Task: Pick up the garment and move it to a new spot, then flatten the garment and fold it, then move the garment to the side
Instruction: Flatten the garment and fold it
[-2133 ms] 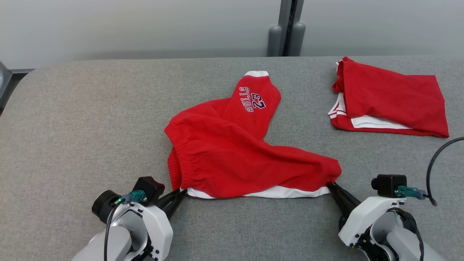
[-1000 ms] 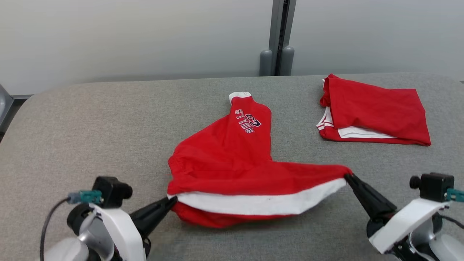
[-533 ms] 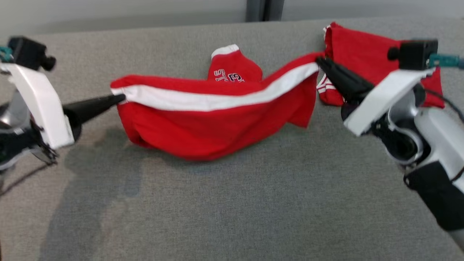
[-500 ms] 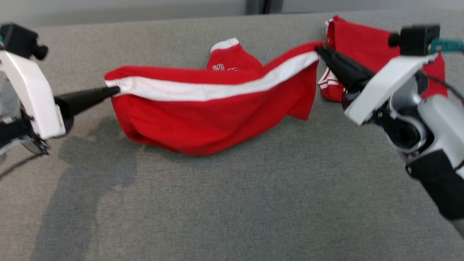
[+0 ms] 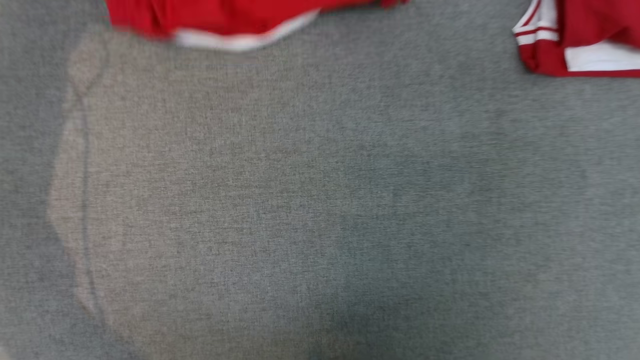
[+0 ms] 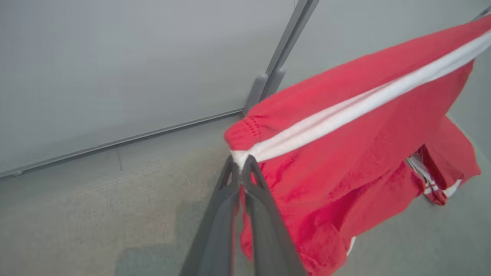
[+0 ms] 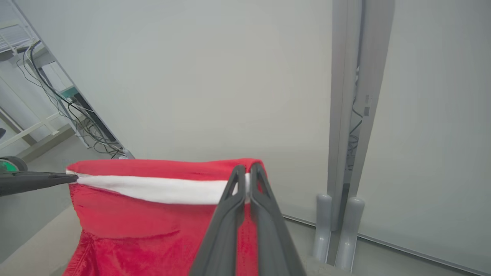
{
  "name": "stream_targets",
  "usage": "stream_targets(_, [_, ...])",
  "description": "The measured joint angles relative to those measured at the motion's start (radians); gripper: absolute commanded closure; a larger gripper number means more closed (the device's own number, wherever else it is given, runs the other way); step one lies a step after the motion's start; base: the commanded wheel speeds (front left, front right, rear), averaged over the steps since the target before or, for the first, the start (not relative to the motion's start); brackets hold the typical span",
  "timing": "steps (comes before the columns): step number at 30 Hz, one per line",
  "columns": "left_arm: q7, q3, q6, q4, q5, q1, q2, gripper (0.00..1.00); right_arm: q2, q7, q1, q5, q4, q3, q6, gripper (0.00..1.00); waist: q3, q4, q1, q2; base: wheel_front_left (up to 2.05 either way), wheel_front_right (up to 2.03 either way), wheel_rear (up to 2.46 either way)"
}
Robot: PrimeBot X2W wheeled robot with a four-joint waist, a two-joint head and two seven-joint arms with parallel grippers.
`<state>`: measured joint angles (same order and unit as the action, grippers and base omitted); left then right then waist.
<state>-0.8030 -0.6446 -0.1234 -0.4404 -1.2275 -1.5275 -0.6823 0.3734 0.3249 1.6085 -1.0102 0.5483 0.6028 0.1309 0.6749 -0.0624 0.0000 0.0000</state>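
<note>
Hanging over the table (image 5: 320,200), the red garment (image 6: 345,145) is stretched by its white-striped edge. One corner is gripped by the clenched left pincer (image 6: 241,163), the other by the clenched right pincer (image 7: 247,170). Folded red clothing (image 5: 575,45) is laid at the table's far right.

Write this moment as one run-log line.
left claw: shut on red shorts | right claw: shut on red shorts | shorts: stretched between claws | other garment: on table

Matt, fleecy red cloth garment (image 6: 345,153); coarse, grey woven fabric over the table (image 5: 320,200)
</note>
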Motion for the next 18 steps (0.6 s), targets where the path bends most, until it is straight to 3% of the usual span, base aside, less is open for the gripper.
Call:
stream_targets(6, [0.264,-0.05,-0.007,-0.061,0.158,-0.205,0.051,1.0,-0.005,-0.197,0.174,0.104,0.059,0.031,0.0,1.0,0.075,0.027,0.0,0.0,0.0,0.0,0.0])
stream_targets(11, [0.421,-0.098,-0.007,-0.09,0.146,-0.263,0.061,1.0,-0.002,-0.422,0.233,0.169,0.082,0.059,0.0,1.0,0.08,0.039,0.0,0.0,0.0,0.0,0.0])
stream_targets(15, [0.428,-0.177,-0.007,-0.1,0.09,-0.256,0.041,1.0,0.002,-0.52,0.247,0.209,0.117,0.11,0.0,1.0,0.077,0.042,0.0,0.0,0.0,0.0,0.0])
stream_targets(18, [0.384,-0.249,-0.007,-0.081,0.022,-0.208,0.02,1.0,0.002,-0.498,0.214,0.189,0.131,0.175,0.0,1.0,0.071,0.041,0.0,0.0,0.0,0.0,0.0])
